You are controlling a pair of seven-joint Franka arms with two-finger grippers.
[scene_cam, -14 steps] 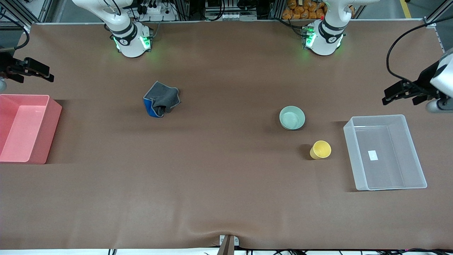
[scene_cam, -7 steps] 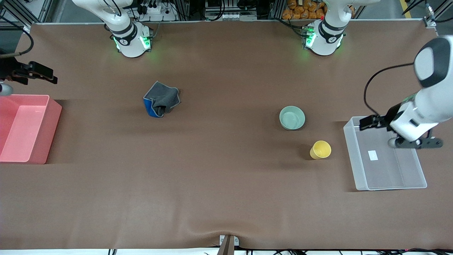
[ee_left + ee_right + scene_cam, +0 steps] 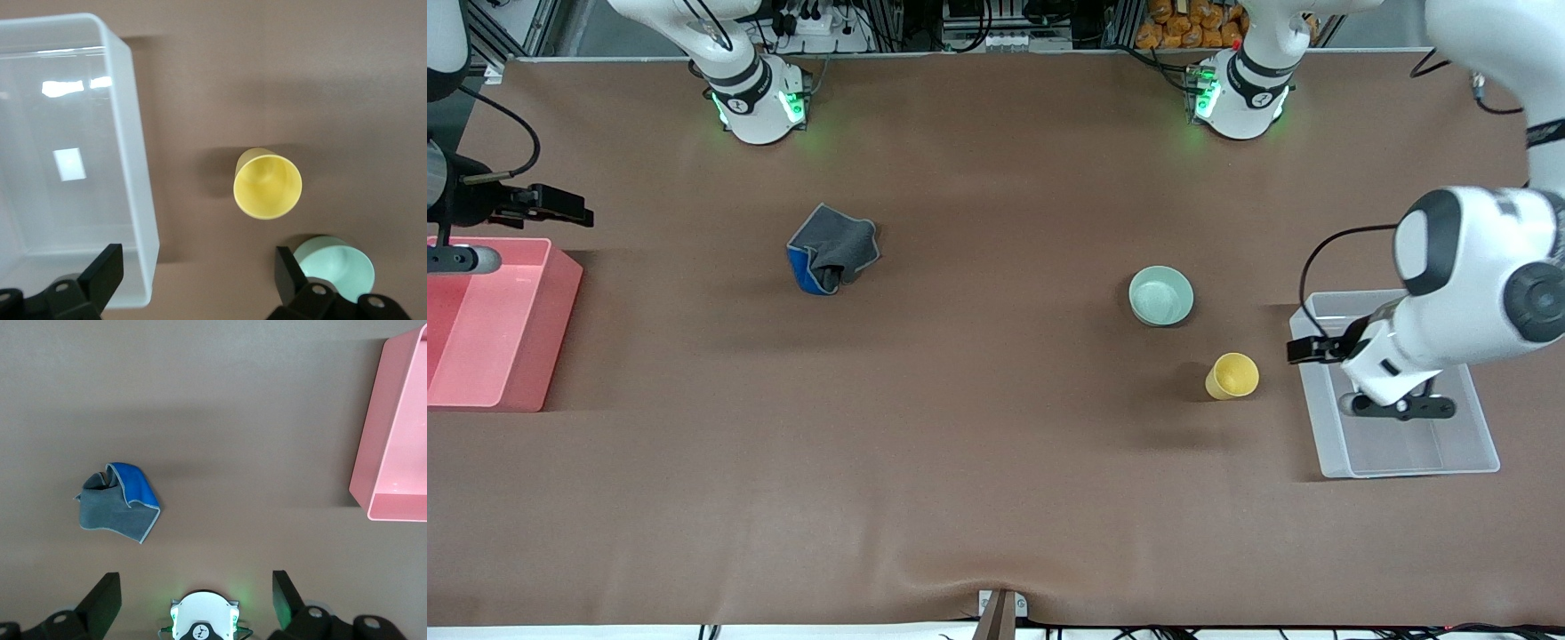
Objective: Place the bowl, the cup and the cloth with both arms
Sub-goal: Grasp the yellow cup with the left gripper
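The pale mint-green bowl (image 3: 1160, 296) stands upright on the brown table. The yellow cup (image 3: 1233, 376) stands upright nearer to the front camera, between the bowl and a clear bin. The dark grey cloth (image 3: 832, 248), its blue underside showing, lies crumpled toward the right arm's end. My left gripper (image 3: 1307, 349) is open and empty, in the air over the clear bin's rim beside the cup. Its wrist view shows the cup (image 3: 268, 183) and bowl (image 3: 337, 263) ahead of my left gripper (image 3: 197, 280). My right gripper (image 3: 560, 206) is open and empty, high beside a pink bin; the right wrist view shows the cloth (image 3: 119, 503).
The clear plastic bin (image 3: 1405, 467) stands at the left arm's end, also in the left wrist view (image 3: 137, 167). The pink bin (image 3: 507, 391) stands at the right arm's end, also in the right wrist view (image 3: 393, 453). Both are empty.
My left arm has swung from the table's end in over the clear bin toward the cup. My right gripper has come down a little. Bowl, cup and cloth have not moved.
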